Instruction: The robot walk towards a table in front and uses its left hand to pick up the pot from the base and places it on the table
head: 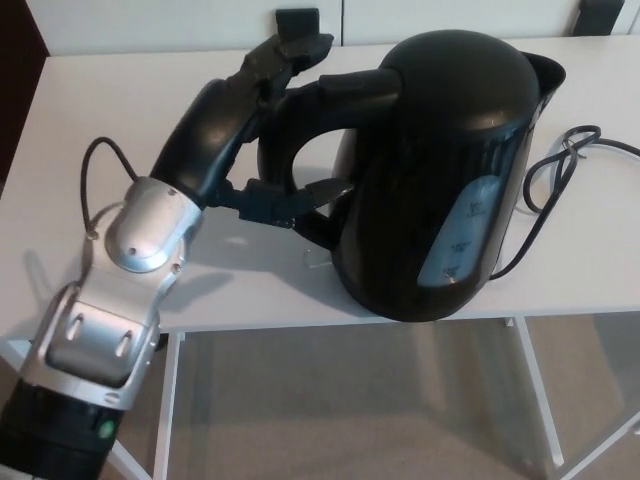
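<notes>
A black electric pot, with its spout toward the far right, stands at the near edge of a white worktop, the robot's left hand open at its handle. The fingers are open around the pot's looped handle, two reaching over its top and the thumb reaching in from beneath. A pale blue water gauge runs down the pot's side. A black power cord loops across the worktop just right of the pot and passes behind it. Grey floor and the white frame legs show below.
</notes>
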Tool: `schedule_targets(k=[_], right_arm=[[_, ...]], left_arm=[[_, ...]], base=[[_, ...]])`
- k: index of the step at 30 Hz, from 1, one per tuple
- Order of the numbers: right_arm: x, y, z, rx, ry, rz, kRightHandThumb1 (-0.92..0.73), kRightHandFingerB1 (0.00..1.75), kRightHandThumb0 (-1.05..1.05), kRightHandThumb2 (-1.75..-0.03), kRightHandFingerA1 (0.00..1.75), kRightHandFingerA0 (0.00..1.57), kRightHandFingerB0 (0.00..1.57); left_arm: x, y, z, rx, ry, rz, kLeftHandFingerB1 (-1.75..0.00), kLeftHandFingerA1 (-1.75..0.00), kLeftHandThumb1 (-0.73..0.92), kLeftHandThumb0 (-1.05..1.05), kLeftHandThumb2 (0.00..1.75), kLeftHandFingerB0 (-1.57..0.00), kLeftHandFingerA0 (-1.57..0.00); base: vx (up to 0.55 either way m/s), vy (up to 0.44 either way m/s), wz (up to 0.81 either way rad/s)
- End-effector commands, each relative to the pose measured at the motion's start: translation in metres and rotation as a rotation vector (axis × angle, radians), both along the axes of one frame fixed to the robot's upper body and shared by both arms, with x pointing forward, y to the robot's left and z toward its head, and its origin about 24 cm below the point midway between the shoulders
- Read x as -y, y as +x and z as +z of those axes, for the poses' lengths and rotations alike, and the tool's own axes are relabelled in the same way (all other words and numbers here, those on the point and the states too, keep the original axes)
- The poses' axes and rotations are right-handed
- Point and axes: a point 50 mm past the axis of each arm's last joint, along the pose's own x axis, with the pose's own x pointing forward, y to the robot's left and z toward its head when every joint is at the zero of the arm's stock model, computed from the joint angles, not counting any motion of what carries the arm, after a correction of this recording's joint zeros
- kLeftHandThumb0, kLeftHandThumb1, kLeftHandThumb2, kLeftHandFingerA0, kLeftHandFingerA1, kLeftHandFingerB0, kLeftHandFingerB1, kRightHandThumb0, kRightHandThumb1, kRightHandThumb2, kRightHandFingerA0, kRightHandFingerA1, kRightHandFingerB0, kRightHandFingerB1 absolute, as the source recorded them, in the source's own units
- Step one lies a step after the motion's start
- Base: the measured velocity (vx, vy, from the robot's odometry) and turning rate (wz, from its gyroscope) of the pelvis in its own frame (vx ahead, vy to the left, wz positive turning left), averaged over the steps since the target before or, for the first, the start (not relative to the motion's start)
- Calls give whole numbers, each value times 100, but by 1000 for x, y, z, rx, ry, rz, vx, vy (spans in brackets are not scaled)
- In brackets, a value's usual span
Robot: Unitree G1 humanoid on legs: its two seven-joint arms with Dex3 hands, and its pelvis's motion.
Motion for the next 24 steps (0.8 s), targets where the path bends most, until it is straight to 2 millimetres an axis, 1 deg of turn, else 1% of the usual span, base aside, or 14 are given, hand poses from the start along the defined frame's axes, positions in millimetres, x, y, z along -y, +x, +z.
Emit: schedule_targets(k=[1,8,13,14,15,16,17,18,19,20,21,22,23,24], right_arm=[[5,4,3,-2,-22,1,-91,34,-5,-67,37,16,16],[6,7,3,-6,-37,5,-90,35,-5,-66,39,22,20],[6,10,6,3,-39,17,-90,36,-4,-66,38,19,21],[6,10,6,3,-38,16,-90,36,-3,-66,38,19,21],[6,10,6,3,-37,15,-90,36,-3,-66,38,19,21],[6,11,7,6,-33,14,-90,37,-3,-66,38,19,22],[6,12,7,9,-33,16,-91,38,-3,-66,38,19,22],[6,12,7,12,-32,18,-91,38,-3,-66,38,19,22],[5,11,6,7,-32,20,-91,38,-3,-66,38,18,23],[4,11,5,-2,-28,19,-91,37,-5,-66,38,19,22],[3,11,5,-5,-27,17,-91,37,-5,-66,38,19,22],[2,9,4,-8,-17,10,-91,37,-3,-66,38,19,22],[1,6,4,-10,-19,15,-91,37,-2,-66,40,21,23],[1,3,3,-12,-23,23,-91,37,-2,-66,40,21,23]], left_arm=[[-4,5,-6,41,43,96,-36,-43,39,-53,66,-18,-28],[-5,7,-16,30,54,134,-37,-42,39,-49,64,-22,-31],[-2,11,-17,32,62,147,-38,-45,39,-53,66,-24,-36],[0,12,-18,33,61,147,-31,-38,43,-46,54,-28,-42],[0,13,-18,33,61,147,-31,-38,43,-46,54,-28,-42],[1,14,-19,28,52,150,-31,-38,44,-45,54,-29,-48],[2,15,-19,25,47,155,-31,-40,50,-45,55,-31,-55],[3,16,-19,21,41,161,-31,-40,50,-45,55,-31,-55],[4,16,-21,1,13,170,-42,-54,46,-49,74,-29,-60],[6,18,-21,-20,-16,169,-33,-57,61,-42,59,-36,-77],[6,19,-20,-25,-24,167,-33,-57,61,-42,59,-36,-77],[10,20,-22,-57,-67,154,-34,-51,69,-36,61,-40,-84],[13,21,-22,-75,-84,148,-35,-56,77,-35,65,-44,-96],[17,23,-23,-96,-102,141,-35,-56,77,-35,65,-44,-96]], base=[[0,0,0],[0,0,0],[0,0,0],[0,0,0],[0,0,0],[0,0,0],[0,0,0],[0,0,0],[0,0,0],[0,0,0],[0,0,0],[0,0,0],[0,0,0],[0,0,0]])
